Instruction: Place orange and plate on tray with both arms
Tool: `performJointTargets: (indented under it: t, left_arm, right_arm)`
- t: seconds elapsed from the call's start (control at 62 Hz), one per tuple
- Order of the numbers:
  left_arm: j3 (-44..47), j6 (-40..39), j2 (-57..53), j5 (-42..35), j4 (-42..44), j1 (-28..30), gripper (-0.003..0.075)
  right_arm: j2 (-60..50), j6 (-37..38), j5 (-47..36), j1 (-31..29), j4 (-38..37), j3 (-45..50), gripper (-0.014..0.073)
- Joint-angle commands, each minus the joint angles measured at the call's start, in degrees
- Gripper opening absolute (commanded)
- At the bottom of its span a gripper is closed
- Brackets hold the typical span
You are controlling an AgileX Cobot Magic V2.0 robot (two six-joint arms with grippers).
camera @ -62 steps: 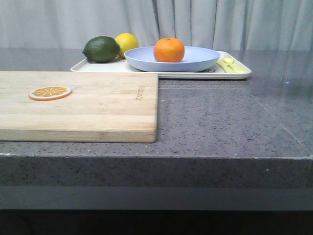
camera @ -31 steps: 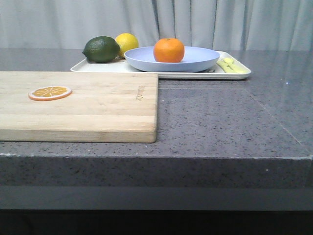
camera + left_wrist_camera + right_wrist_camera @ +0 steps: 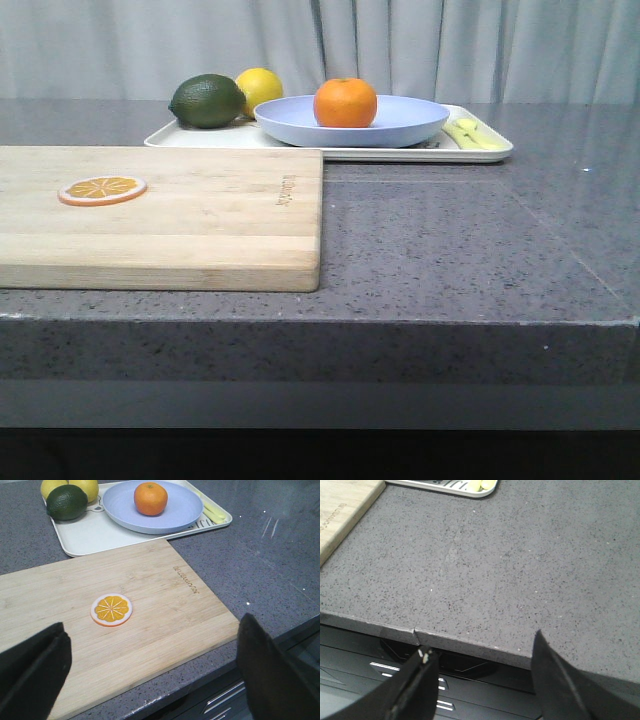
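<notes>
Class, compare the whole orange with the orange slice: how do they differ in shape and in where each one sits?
The orange is a whole round fruit; the orange slice is a thin flat disc showing its segments. The orange sits in the plate on the tray; the slice lies on the wooden cutting board. Both are bright orange.

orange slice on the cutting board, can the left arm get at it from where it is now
Probably yes. The orange slice lies flat and alone on the cutting board, with bare wood all around it. The left gripper is open and pulled back over the near edge, nothing between them.
</notes>
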Motion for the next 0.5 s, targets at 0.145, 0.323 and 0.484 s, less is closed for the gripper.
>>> performJointTargets:
  t: [0.145,0.323,0.484]
  left_arm:
    - [-1.7,0.0,0.1,-4.1,-0.3,0.0,0.0339]
    - [-1.7,0.0,0.1,-4.1,-0.3,0.0,0.0104]
    - [-1.7,0.0,0.1,-4.1,-0.3,0.0,-0.0020]
  right_arm:
    - [-0.3,0.0,-3.7,-0.1,-0.5,-0.5,0.0174]
    - [-0.3,0.0,-3.7,-0.1,-0.5,-0.5,-0.0050]
    - [-0.3,-0.1,-3.1,-0.1,-0.5,-0.5,-0.0068]
